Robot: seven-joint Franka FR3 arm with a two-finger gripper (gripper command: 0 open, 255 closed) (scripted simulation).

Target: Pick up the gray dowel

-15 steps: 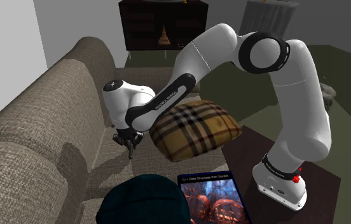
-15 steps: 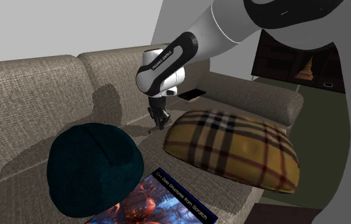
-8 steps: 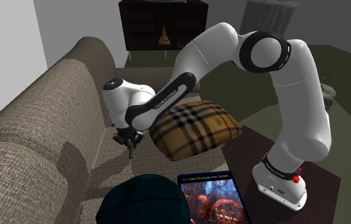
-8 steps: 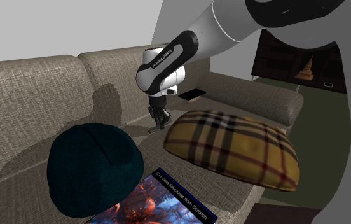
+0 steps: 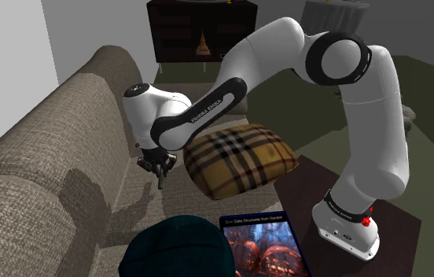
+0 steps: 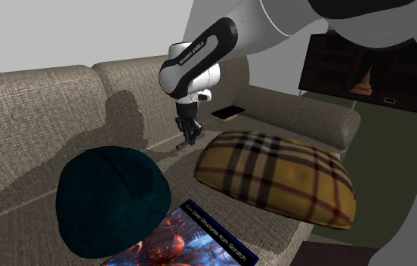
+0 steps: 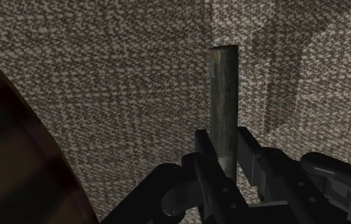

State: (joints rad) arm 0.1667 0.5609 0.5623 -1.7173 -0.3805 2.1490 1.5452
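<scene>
A short gray dowel (image 7: 224, 105) is clasped between my black fingers in the wrist view, and its free end points at the sofa's woven fabric. My gripper (image 7: 225, 156) is shut on it. In the shoulder view the gripper (image 5: 157, 168) hangs a little above the sofa seat (image 5: 133, 197), beside the plaid cushion, with the dowel (image 5: 159, 181) sticking out below the fingers. In the second exterior view the gripper (image 6: 189, 130) and dowel (image 6: 186, 141) hover over the seat in front of the backrest.
A tan plaid cushion (image 5: 239, 157) lies close beside the gripper. A dark teal round cushion (image 6: 112, 200) and a book (image 6: 192, 238) sit nearer the seat's front. A dark phone (image 6: 227, 112) rests on the seat. The sofa backrest (image 5: 50, 149) rises behind.
The gripper has risen a little off the sofa seat with the dowel still clasped, and the arm's elbow has lifted. The cushions and the book have not moved.
</scene>
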